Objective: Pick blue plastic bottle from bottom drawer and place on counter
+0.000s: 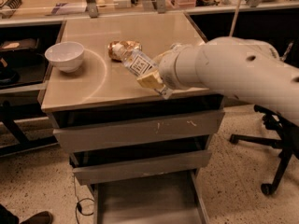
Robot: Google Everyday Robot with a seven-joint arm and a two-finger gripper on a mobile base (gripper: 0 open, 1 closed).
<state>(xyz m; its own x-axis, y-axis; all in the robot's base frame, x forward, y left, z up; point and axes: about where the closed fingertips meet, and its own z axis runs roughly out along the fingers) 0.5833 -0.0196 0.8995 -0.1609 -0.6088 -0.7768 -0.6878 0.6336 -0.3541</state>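
The blue plastic bottle [137, 63], clear with a white label and dark print, is tilted, cap pointing up-left, held over the middle of the beige counter [93, 90]. My gripper [150, 78] is shut on the bottle's lower end; a yellowish finger pad [148, 81] shows under it. The bottle partly covers the gold-brown can [122, 46] behind it. The bottom drawer [145, 202] stands pulled out below the cabinet, its grey floor bare. My white arm reaches in from the right.
A white bowl [65, 55] sits at the counter's left. A sliver of the silver-green can [176, 45] shows behind my arm. An office chair base [271, 143] stands at right. A long bench [56, 3] runs behind. A shoe [35, 217] is at the bottom left.
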